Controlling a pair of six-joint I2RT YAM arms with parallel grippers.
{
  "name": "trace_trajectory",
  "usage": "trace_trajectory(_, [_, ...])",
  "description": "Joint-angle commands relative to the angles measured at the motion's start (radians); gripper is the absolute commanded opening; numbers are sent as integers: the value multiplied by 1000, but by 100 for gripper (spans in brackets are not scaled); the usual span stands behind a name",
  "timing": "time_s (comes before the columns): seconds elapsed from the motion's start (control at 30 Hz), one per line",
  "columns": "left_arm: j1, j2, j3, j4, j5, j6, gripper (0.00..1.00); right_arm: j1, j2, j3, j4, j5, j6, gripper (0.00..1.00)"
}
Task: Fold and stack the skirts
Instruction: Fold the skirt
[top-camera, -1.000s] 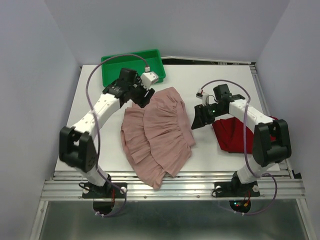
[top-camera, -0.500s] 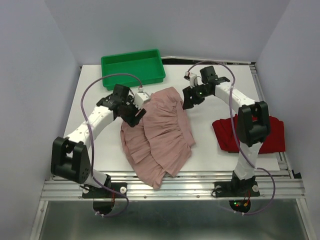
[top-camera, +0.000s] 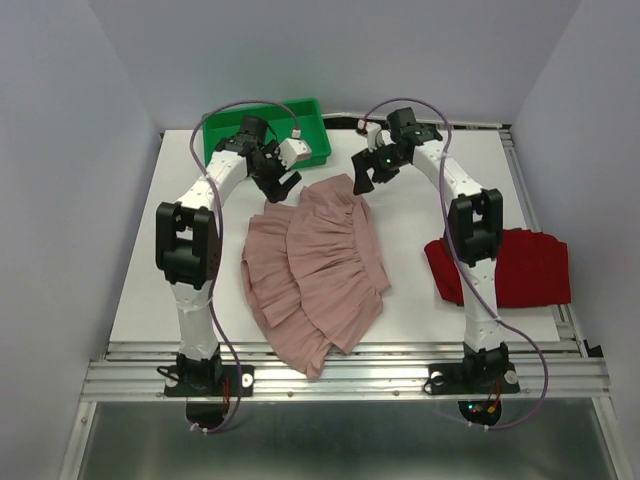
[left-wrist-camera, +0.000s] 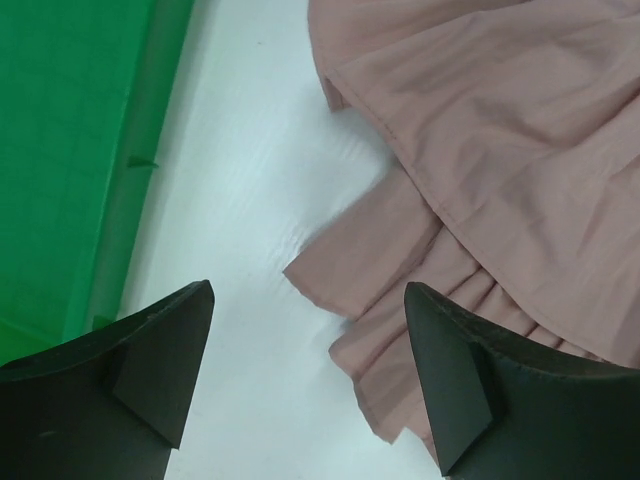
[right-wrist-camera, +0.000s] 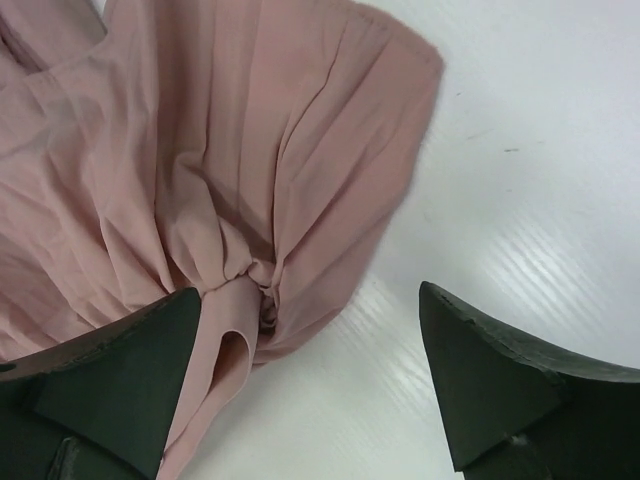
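The pink skirt (top-camera: 315, 265) lay spread out mid-table, and the dark red skirt (top-camera: 512, 268) sat well off to its right. Both jaws were wide open with nothing pinched. The left gripper (left-wrist-camera: 308, 292) hung over the skirt's far-left edge beside the green tray (left-wrist-camera: 70, 150), and the right gripper (right-wrist-camera: 310, 292) straddled the gathered far-right corner. Couldn't really tell if any finger touched cloth.
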Motion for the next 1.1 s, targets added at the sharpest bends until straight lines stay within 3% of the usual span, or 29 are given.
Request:
trace_trajectory(0.0, [3, 73, 72, -106, 76, 121, 89, -3, 59, 53, -164, -122, -79, 94])
trace_trajectory(0.23, [5, 161, 45, -152, 80, 185, 89, -3, 88, 19, -271, -233, -160, 89])
trace_trajectory(0.33, [10, 164, 5, -141, 71, 205, 87, -3, 105, 27, -320, -273, -188, 75])
trace_trajectory(0.37, [11, 162, -5, -138, 71, 213, 85, -3, 102, 22, -318, -274, -188, 63])
trace_trajectory(0.47, [22, 151, -25, -125, 71, 214, 76, -3, 91, 13, -295, -267, -194, 52])
trace_trajectory(0.63, [46, 139, -6, -163, 85, 253, 58, -3, 65, 5, -268, -251, -203, 24])
trace_trajectory(0.67, [49, 136, -2, -172, 90, 260, 55, -3, 59, -4, -262, -247, -203, 13])
trace_trajectory(0.73, [59, 121, 21, -210, 111, 282, 51, -3, 21, -34, -228, -236, -203, 9])
trace_trajectory(0.8, [71, 96, 37, -230, 135, 288, 55, -3, -7, -91, -181, -230, -205, 6])
trace_trajectory(0.83, [72, 86, 40, -230, 140, 291, 65, -3, -25, -105, -170, -227, -214, 5])
trace_trajectory(0.93, [74, 58, 41, -175, 128, 265, 76, -3, -32, -118, -160, -220, -231, 4])
trace_trajectory(1.07, [74, 82, 78, -134, 132, 233, 80, -3, -19, -101, -173, -228, -248, 3])
